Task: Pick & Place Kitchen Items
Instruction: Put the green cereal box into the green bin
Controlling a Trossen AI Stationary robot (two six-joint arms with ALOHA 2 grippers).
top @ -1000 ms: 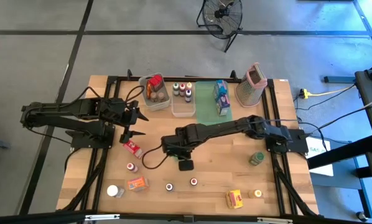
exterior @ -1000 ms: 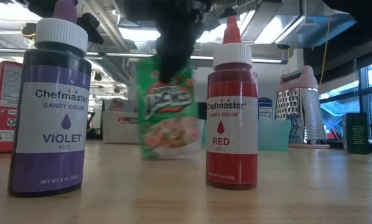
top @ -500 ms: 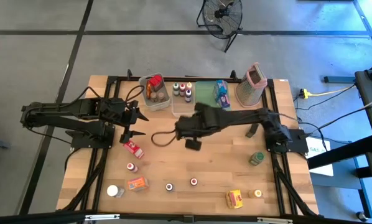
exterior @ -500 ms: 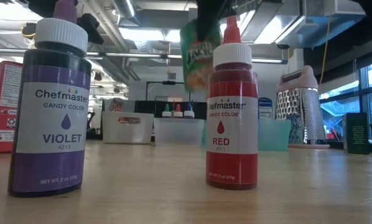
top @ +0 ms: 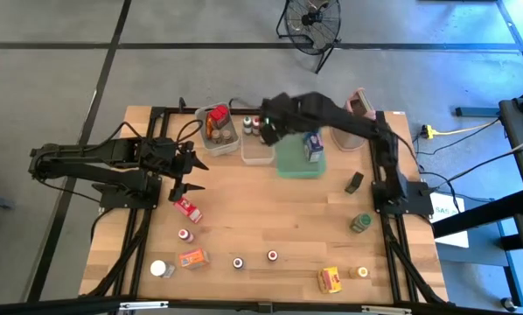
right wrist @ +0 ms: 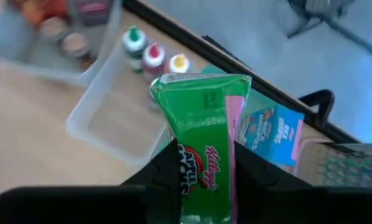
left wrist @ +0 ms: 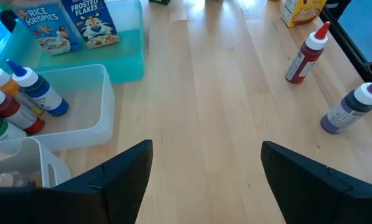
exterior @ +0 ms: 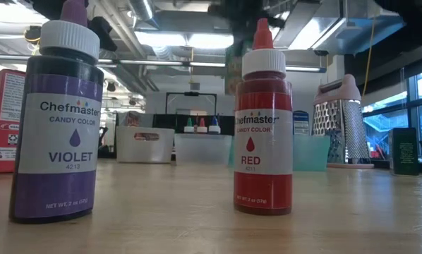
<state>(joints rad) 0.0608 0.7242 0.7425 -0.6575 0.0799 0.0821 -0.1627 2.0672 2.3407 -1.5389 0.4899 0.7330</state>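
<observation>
Green Apple Jacks box [right wrist: 201, 140] clamped between right gripper [right wrist: 201, 171] fingers, long axis upright, held above green tray [top: 296, 162] at table's 12 o'clock. Box hidden under arm from overhead. Tray holds two cereal boxes [left wrist: 71, 25]; clear bin [left wrist: 80, 106] holds dropper bottles [left wrist: 24, 93]. Left gripper [left wrist: 204, 168] open, idle at 9 o'clock.

The pale wooden plank table [top: 270, 219] carries two clear plastic bins [top: 258, 150] and a translucent green tray [top: 296, 162] at twelve o'clock, with a metal box grater [top: 353, 122] at one. A small green jar [top: 361, 223] stands at three, a yellow box [top: 331, 279] at five, a red packet [top: 188, 207] at nine, an orange packet [top: 192, 258] at seven.
</observation>
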